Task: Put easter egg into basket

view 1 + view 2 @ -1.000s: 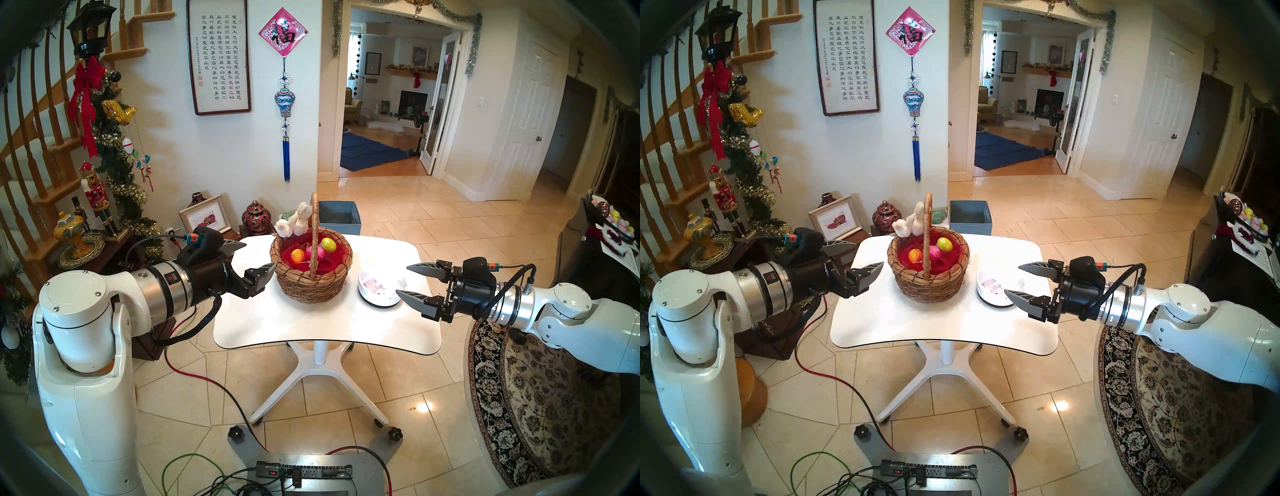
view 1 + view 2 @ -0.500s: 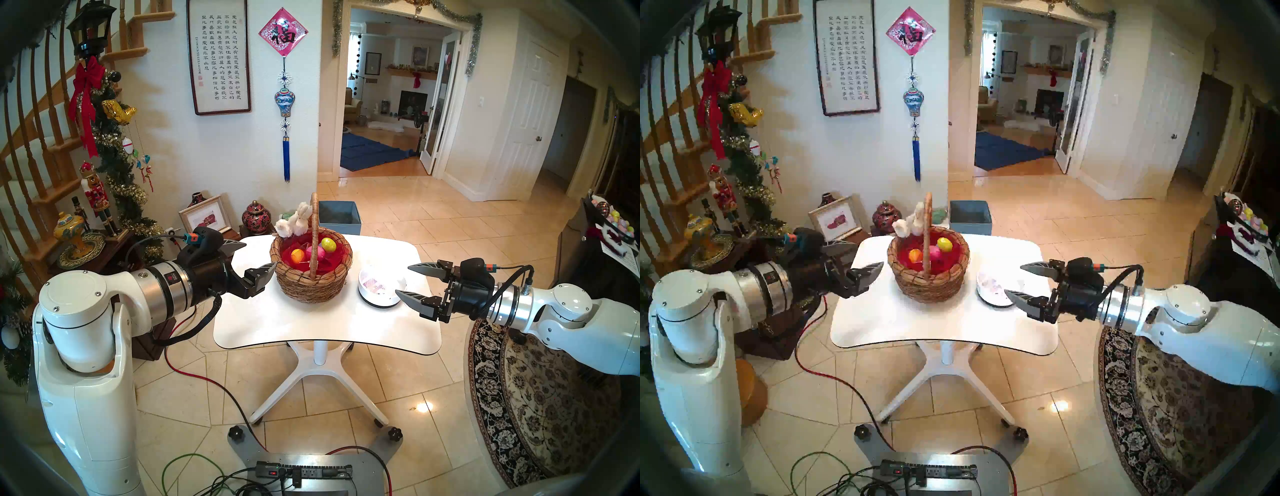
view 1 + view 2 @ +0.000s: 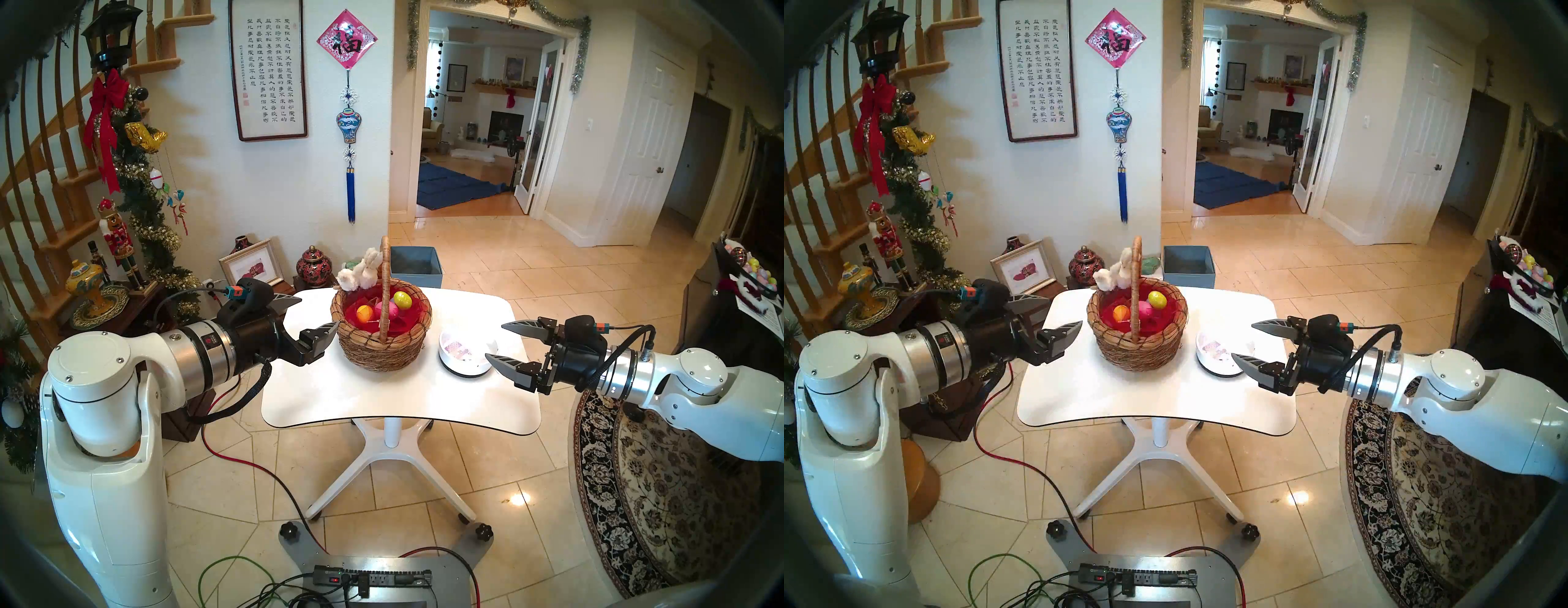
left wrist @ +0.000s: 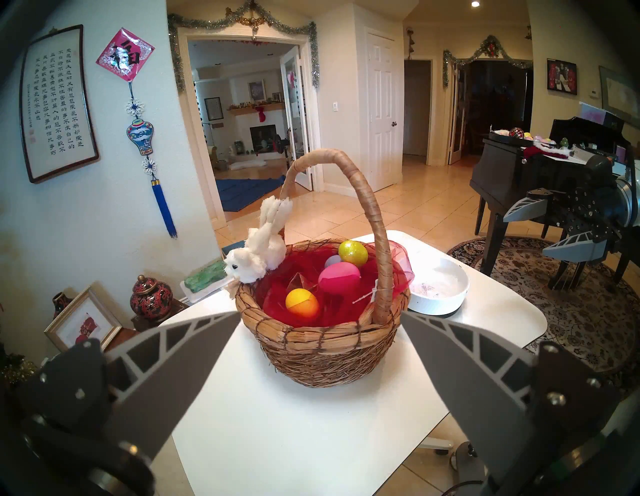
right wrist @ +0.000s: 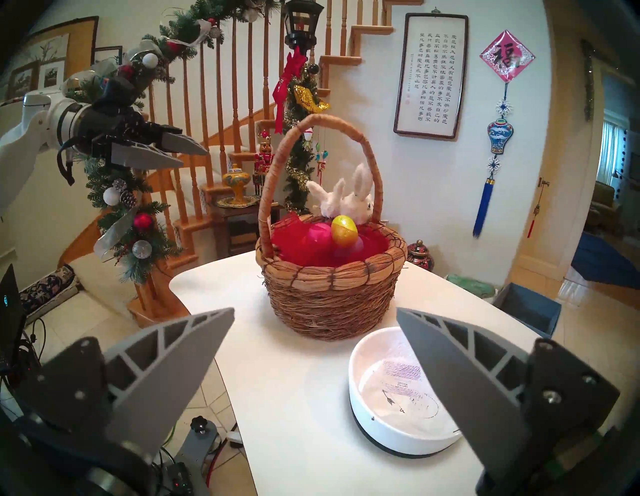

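Round white ceramic bowl (image 3: 466,356) w/ dark base sits near right edge of white rounded tabletop (image 3: 382,403) on white pedestal. Open blue square box (image 3: 415,265) on tiled floor just past table's far edge. Red-black lidded jar (image 3: 314,265) & framed picture (image 3: 252,265) beyond far-left corner. Patterned round rug (image 3: 662,488) on right.

White rounded surface (image 3: 382,395) on a white pedestal with star base. Wicker basket (image 3: 382,348) sits mid-surface toward the far edge; white bowl (image 3: 464,367) just beside it toward the right edge, not touching. Near half bare.
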`<move>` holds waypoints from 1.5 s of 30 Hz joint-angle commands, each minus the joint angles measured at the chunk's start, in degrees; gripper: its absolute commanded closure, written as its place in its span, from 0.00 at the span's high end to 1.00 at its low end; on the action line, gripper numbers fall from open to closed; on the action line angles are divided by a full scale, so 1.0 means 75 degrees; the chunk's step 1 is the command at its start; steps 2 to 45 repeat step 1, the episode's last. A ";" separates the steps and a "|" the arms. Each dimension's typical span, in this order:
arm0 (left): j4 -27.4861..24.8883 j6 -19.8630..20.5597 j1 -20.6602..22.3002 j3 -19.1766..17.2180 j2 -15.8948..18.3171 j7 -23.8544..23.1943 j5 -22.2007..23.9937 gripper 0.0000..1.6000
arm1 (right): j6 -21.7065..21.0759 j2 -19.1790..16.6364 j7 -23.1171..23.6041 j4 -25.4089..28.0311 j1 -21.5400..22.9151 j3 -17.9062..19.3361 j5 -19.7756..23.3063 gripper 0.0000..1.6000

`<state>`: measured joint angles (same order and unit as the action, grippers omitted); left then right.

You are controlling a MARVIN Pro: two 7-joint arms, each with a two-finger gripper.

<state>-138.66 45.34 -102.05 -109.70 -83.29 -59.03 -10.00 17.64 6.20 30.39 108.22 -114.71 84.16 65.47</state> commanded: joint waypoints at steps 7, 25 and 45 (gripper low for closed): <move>-0.0042 -0.0008 0.0028 0.0019 0.0004 0.0006 -0.0003 1.00 | -0.0016 -0.0031 -0.0050 0.0084 -0.0649 0.0628 0.0032 1.00; -0.0042 -0.0008 0.0028 0.0019 0.0004 0.0006 -0.0003 1.00 | -0.0016 -0.0031 -0.0050 0.0084 -0.0649 0.0628 0.0032 1.00; -0.0042 -0.0008 0.0028 0.0019 0.0004 0.0006 -0.0003 1.00 | -0.0016 -0.0031 -0.0050 0.0084 -0.0649 0.0628 0.0032 1.00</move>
